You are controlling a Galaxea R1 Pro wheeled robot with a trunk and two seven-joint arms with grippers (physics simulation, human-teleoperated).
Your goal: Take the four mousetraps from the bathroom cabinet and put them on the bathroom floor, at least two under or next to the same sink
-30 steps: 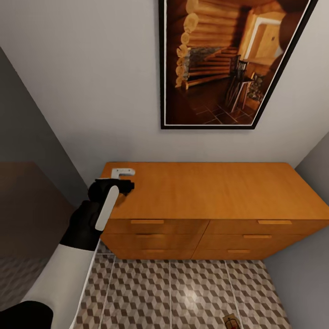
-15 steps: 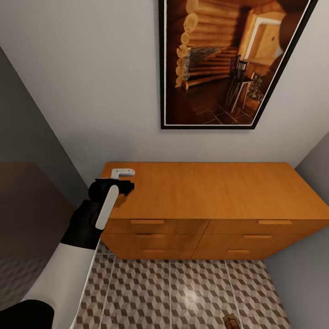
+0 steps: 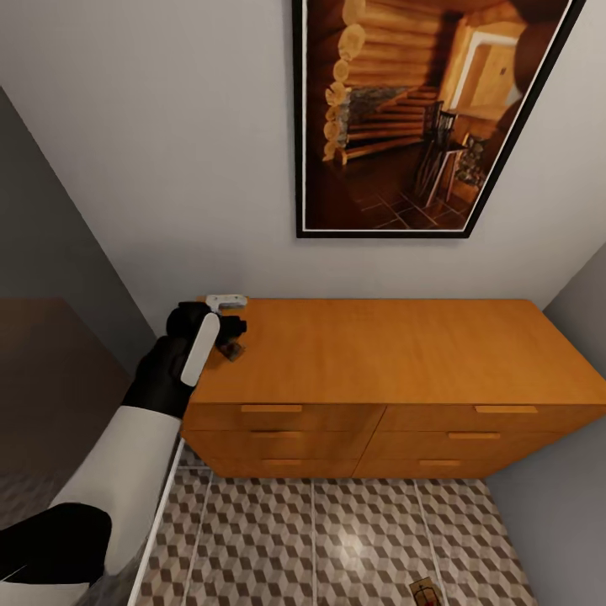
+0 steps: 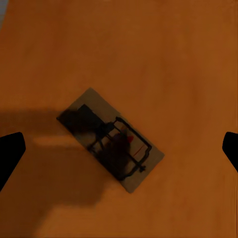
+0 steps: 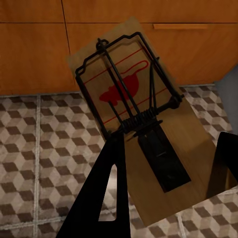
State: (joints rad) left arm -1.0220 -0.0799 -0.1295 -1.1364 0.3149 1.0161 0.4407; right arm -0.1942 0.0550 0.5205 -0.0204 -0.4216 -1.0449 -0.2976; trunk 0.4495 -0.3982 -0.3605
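Right now I have my left gripper hovering over the near left corner of the cabinet, and a mousetrap lies flat on the wooden top directly beneath it, turned diagonally. In the left wrist view the two fingertips sit spread wide at either side, well apart from the trap and touching nothing. My right gripper is pinching a second mousetrap by one end of its board, the dark fingers on either side of it, with the red mouse print and wire spring facing the camera. Behind it I see the cabinet's drawer fronts and the bathroom floor with its cube-pattern tiles. In the head view a third mousetrap lies on those tiles near the bottom edge. All the drawers are closed, and a framed picture hangs on the wall above.
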